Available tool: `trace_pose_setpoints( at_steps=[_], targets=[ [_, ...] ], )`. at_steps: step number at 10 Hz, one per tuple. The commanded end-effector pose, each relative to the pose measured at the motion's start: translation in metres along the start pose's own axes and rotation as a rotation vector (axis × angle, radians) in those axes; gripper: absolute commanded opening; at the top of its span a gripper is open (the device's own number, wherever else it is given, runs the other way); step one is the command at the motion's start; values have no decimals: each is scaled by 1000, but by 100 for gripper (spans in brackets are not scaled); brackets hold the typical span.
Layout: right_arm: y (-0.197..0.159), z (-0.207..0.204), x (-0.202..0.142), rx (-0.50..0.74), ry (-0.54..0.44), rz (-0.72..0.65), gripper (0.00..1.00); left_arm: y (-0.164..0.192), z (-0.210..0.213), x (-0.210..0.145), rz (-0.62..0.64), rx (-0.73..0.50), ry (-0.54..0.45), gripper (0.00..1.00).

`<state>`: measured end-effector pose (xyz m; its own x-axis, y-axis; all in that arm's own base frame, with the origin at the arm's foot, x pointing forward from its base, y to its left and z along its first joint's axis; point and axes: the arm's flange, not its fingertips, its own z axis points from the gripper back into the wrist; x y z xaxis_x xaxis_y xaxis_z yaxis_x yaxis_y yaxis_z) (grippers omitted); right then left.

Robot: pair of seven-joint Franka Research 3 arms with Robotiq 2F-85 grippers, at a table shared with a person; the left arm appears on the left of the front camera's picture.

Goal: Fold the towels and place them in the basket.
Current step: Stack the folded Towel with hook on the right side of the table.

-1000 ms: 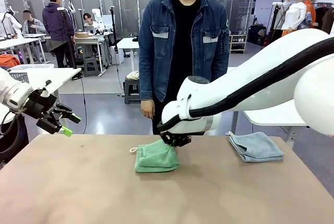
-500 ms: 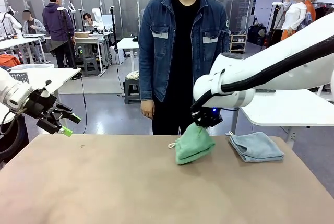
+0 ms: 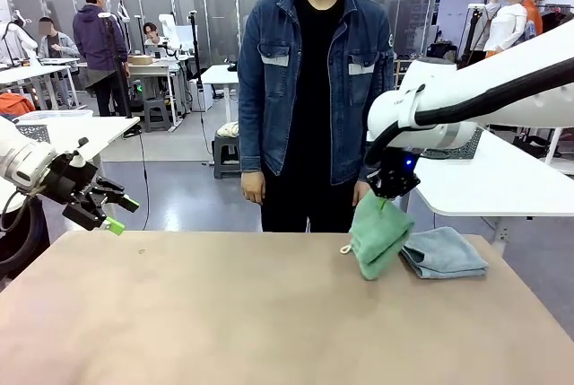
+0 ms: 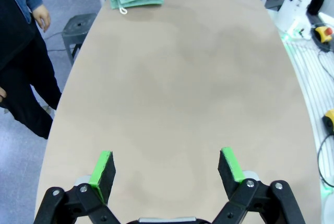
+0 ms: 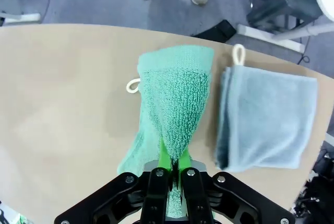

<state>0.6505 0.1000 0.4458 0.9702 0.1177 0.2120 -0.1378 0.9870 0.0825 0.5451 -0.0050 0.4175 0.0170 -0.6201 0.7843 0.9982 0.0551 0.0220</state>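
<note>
Right gripper [image 3: 392, 195] pinches the folded green towel [image 3: 379, 238] by a thin top edge near the table's [image 3: 224, 313] far right corner, left gripper [image 4: 166, 167] wide and empty; fold could slip loose onto the blue towel [image 3: 443, 252].

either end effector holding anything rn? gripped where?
Right end effector is shut on the folded mint green towel, pinching its upper edge so it hangs beside the blue-grey towel. Left end effector is open, holding nothing.
</note>
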Motion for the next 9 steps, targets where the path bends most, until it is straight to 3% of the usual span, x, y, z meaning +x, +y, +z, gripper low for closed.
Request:
trace_pose_setpoints(
  at_steps=[1, 5, 9],
  targets=[
    [-20, 23, 5, 12, 5, 31, 6, 1, -1, 1, -1, 7, 5, 100],
    [-54, 59, 20, 48, -29, -1, 6, 1, -1, 1, -1, 7, 5, 100],
    [-81, 54, 29, 71, -3, -25, 6, 1, -1, 1, -1, 7, 5, 100]
  ],
)
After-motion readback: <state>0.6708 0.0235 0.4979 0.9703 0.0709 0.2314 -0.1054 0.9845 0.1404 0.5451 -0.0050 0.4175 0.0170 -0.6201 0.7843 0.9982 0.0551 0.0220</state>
